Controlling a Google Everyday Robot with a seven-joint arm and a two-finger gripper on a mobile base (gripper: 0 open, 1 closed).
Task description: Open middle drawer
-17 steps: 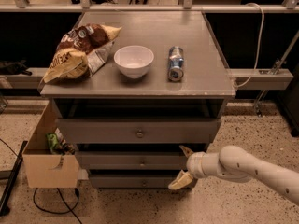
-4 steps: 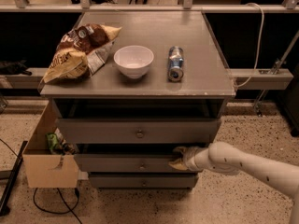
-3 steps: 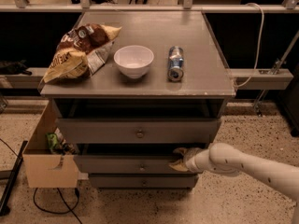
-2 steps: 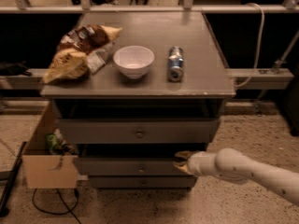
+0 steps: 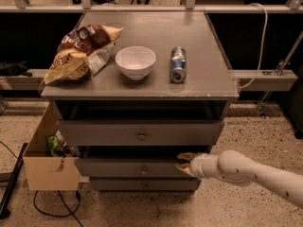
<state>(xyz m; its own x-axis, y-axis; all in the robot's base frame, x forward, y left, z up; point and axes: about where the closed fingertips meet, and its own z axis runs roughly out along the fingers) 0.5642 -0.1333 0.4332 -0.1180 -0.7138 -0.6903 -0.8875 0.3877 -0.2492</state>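
1. Presently the tool (image 5: pixel 182 163) sits low at the front of the desk (image 5: pixel 203 37), at the right end of the middle drawer (image 5: pixel 118 168), on a pale arm (image 5: pixel 251 171) that reaches in from the lower right.
2. Its two tan prongs look spread, one up at the drawer front's top edge and one lower against the front. I cannot tell whether they actually grip the wood.
3. The middle drawer is the second of three grey fronts, long and low. Its small round knob (image 5: pixel 144 170) is at centre, well to the left of the tool and untouched.
4. A dark gap shows above this front, under the taller top drawer (image 5: pixel 94 133) with its larger knob (image 5: pixel 141 136).
5. The lowest drawer (image 5: pixel 118 184) lies just beneath, narrower in view.
6. On the desk top a crumpled chip bag (image 5: pixel 80 51) lies at the left. A white bowl (image 5: pixel 135 61) stands upright just beside it, and a can (image 5: pixel 178 64) lies on its side to the bowl's right, apart from it.
7. An open cardboard box (image 5: pixel 49 174) stands against the desk's left side on the speckled floor, with something green (image 5: pixel 54 143) inside.
8. A dark cable (image 5: pixel 52 207) trails on the floor below the box.
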